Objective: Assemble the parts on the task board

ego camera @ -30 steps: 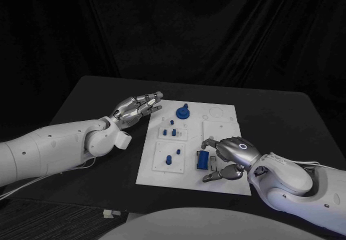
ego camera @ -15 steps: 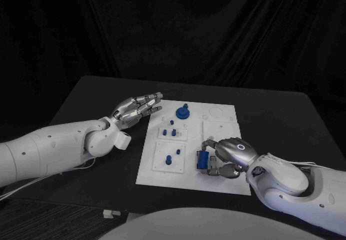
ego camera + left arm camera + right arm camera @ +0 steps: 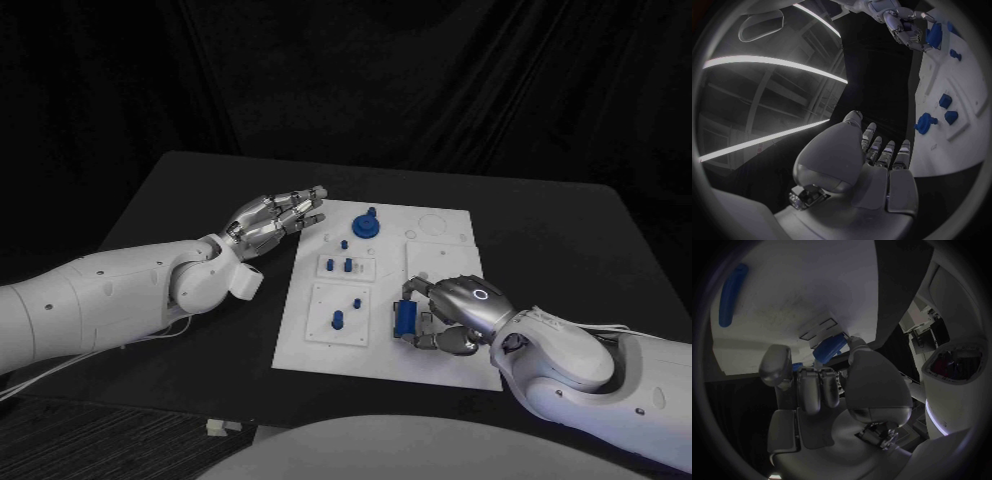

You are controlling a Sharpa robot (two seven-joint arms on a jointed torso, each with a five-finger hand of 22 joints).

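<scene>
Setting: a black table point(image 3: 188, 200) with the white task board point(image 3: 440, 265) at its centre — blue parts spread across the board.

Right hand: the right hand point(image 3: 454, 312) sits low over the board's near right corner, fingers curled round a blue block point(image 3: 407, 318); the right wrist view shows a blue piece point(image 3: 829, 348) at its fingertips, so it appears to be gripping that part, though the contact itself is partly hidden.

Left hand: the left hand point(image 3: 274, 217) hovers off the board's far left corner, fingers spread, holding nothing.

Parts: a round blue knob point(image 3: 366, 226) stands near the board's far edge; two small blue pegs point(image 3: 339, 266) sit toward the board's middle left; another blue peg point(image 3: 338, 320) stands near the board's near left.

Step, as judged: seating the block into its place on the board's near right section.

Risk: the fingers crowd the block — if it goes in tilted it could jam or skid out of the grasp, and a hard downward push might shift the whole board on the table.
</scene>
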